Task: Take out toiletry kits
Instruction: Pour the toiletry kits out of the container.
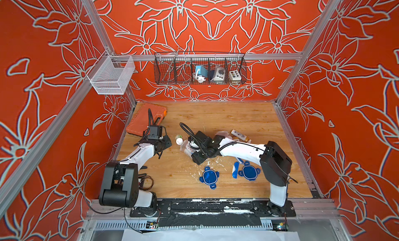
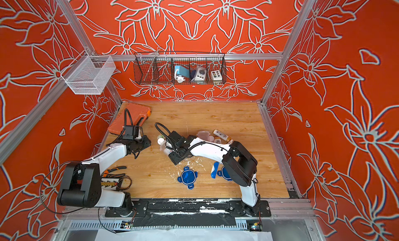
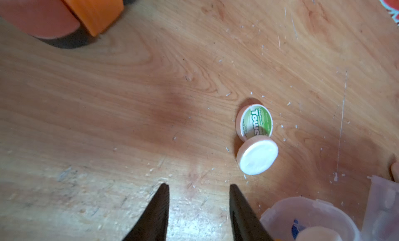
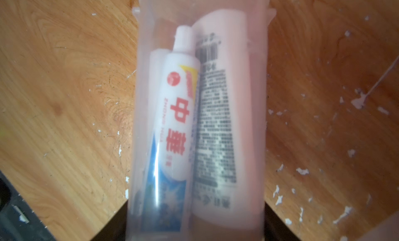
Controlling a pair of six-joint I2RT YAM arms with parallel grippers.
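My right gripper (image 4: pixel 195 207) is shut on a clear jar (image 4: pixel 260 121) that lies tilted over the table. Inside it are a blue-white toothpaste tube (image 4: pixel 177 112) and a white barcoded tube (image 4: pixel 218 121). Two round tins lie on the wood, touching: a green-topped tin (image 3: pixel 257 121) and a plain white one (image 3: pixel 257 155). My left gripper (image 3: pixel 198 186) is open just short of them, with bare table between its jaws. In a top view, a gold-capped bottle (image 1: pixel 246 139) and a flat blue-white object (image 1: pixel 235 169) lie loose near the right arm.
Two blue four-tab lids (image 1: pixel 209 177) (image 1: pixel 249 172) lie near the front. An orange tool case (image 1: pixel 146 120) sits at the back left, close to my left wrist. A second clear jar (image 1: pixel 222 134) lies behind the right arm. Pliers and cables (image 2: pixel 114 171) lie by the left arm's base.
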